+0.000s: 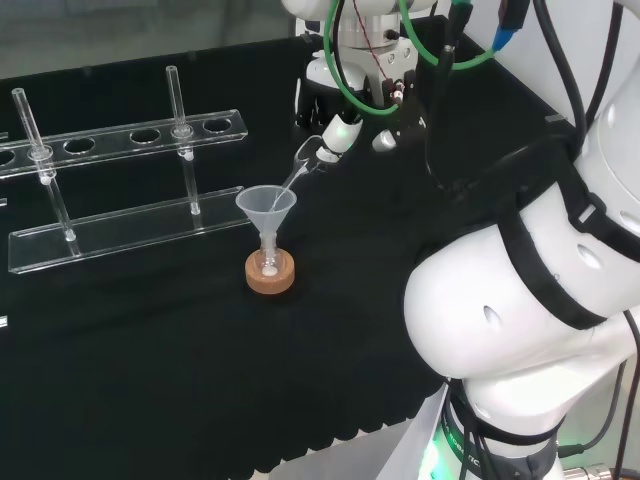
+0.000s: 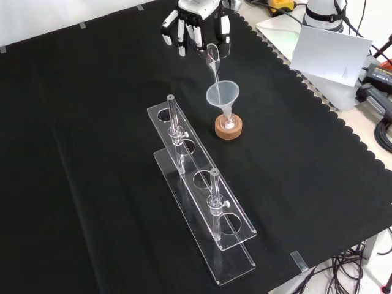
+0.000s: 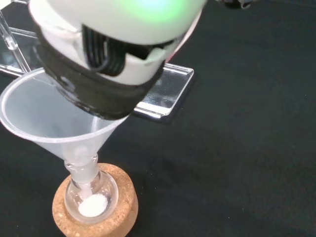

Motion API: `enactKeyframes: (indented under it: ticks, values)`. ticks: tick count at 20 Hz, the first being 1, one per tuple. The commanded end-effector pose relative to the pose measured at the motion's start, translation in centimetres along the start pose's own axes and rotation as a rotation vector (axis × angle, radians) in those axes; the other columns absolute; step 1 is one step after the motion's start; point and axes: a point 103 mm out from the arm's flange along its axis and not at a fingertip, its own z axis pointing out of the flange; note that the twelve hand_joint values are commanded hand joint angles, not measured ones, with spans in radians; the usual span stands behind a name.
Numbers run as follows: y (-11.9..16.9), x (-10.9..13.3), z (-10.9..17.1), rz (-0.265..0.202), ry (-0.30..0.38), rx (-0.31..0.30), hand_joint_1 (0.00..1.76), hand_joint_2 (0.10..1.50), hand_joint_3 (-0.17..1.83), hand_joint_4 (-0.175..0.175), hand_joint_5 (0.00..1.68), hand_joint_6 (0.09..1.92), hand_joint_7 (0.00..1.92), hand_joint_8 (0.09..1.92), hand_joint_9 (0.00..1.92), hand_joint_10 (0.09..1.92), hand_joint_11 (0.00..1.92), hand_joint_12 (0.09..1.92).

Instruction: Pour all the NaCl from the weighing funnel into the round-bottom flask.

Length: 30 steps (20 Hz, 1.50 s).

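A small round-bottom flask (image 1: 269,266) (image 2: 229,124) (image 3: 91,199) sits on a cork ring (image 1: 271,279) (image 2: 229,130) (image 3: 123,210), with a clear plastic funnel (image 1: 266,208) (image 2: 222,95) (image 3: 44,118) in its neck. White powder (image 3: 93,206) lies in the flask's bottom. My hand (image 1: 345,128) (image 2: 195,24) is shut on a clear glass weighing funnel (image 1: 300,170) (image 2: 213,61), tilted with its narrow stem down into the plastic funnel's mouth. In the wrist view a blurred white and black part of the hand (image 3: 113,54) hangs above the funnel.
A clear acrylic tube rack (image 1: 120,235) (image 2: 202,196) stands beside the flask with two glass tubes (image 1: 35,125) (image 2: 174,122) upright in it. White paper (image 2: 334,52) and cables lie beyond the cloth's scalloped edge in the front view. The arm's white links (image 1: 520,290) fill the head view's right.
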Motion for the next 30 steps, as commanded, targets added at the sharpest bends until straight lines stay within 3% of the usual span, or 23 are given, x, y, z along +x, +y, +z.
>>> enactKeyframes:
  ticks: [1,30]
  values:
    - [-0.1,0.1,-0.3,-0.009,-0.014,0.012,1.16,0.55,0.70,0.175,1.61,0.09,1.72,0.09,1.04,0.21,0.00,1.47]
    - [2.6,1.7,-2.2,-0.082,-0.120,0.113,1.16,0.55,0.71,0.175,1.61,0.09,1.72,0.09,1.04,0.20,0.00,1.46]
